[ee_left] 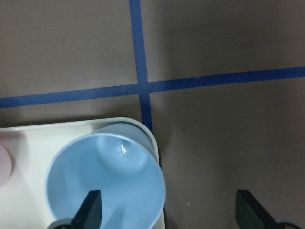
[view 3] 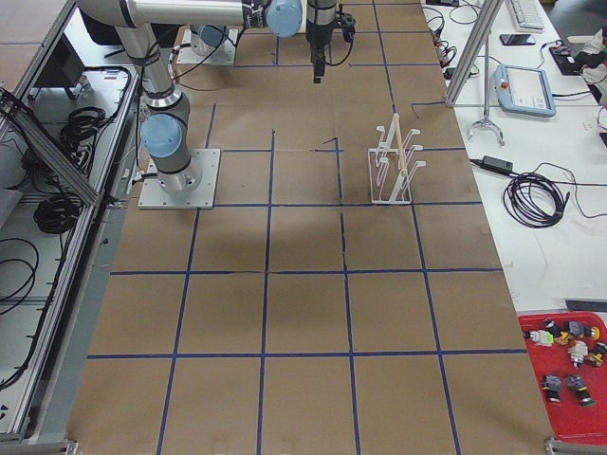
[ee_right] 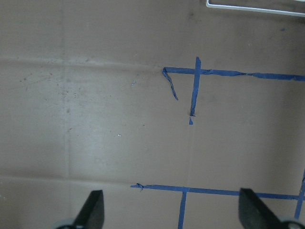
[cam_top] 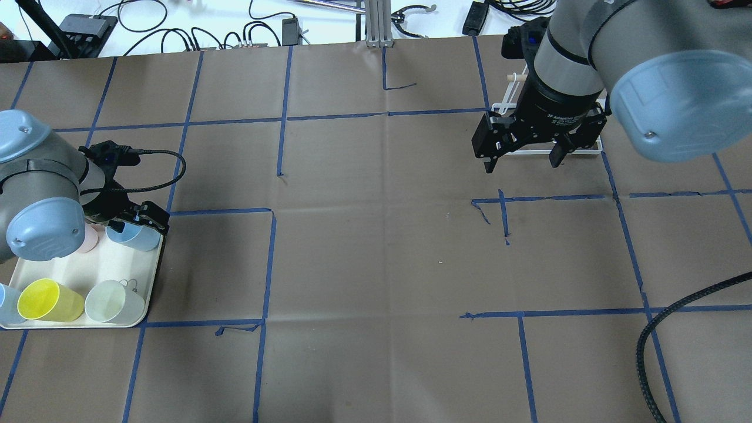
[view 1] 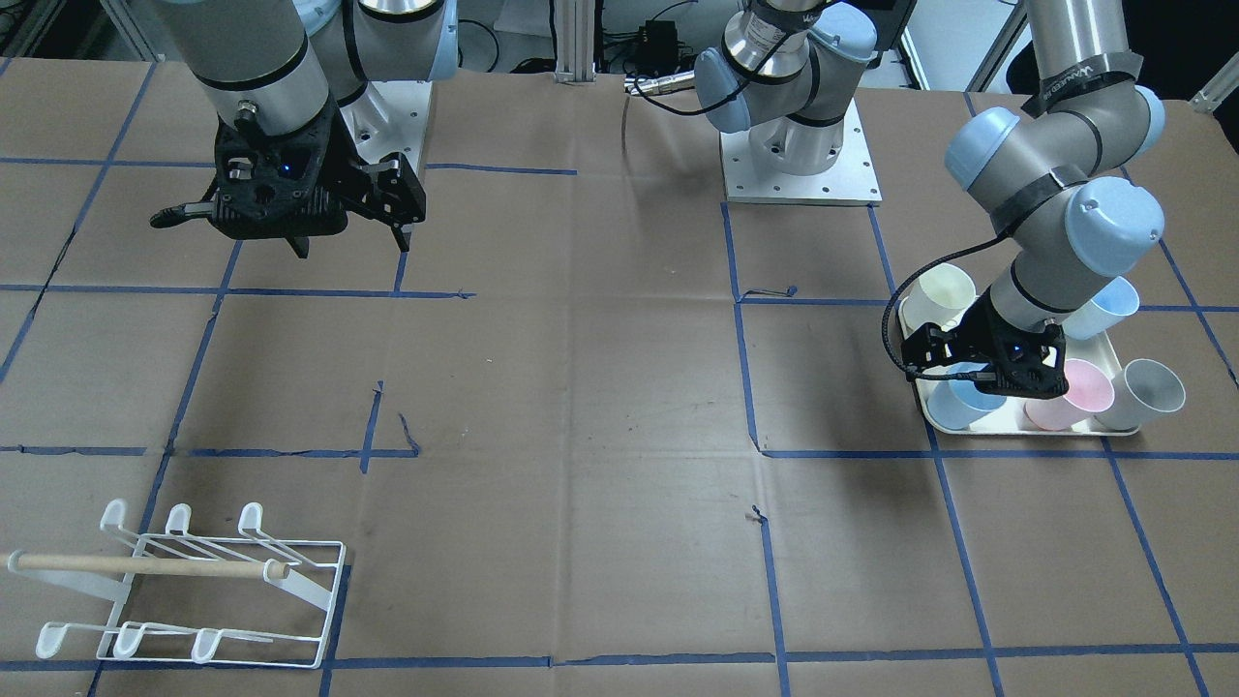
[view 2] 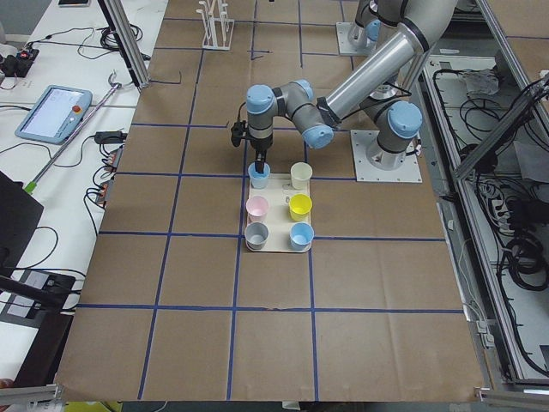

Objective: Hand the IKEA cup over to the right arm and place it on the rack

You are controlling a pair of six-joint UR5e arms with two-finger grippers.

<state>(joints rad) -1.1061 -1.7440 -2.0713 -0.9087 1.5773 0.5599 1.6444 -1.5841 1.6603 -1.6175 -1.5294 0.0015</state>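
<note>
Blue cup (ee_left: 106,179) at tray (ee_left: 28,143) corner, left gripper (ee_left: 169,211) seemingly straddling rim.

this is a robotics lab, plainly: the left arm (view 2: 377,64) and the right arm (view 3: 158,76) stand bolted, each on a metal base plate (view 3: 199,190), to a table (view 3: 303,322) papered brown and gridded in blue tape (ee_left: 137,47). off to the side we have a teach pendant (view 3: 524,90), coiled cables (view 3: 536,199) and aluminium framing (view 3: 469,49).

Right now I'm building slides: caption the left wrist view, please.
Open left gripper straddles the wall of a light blue cup at the cream tray's corner.
</note>
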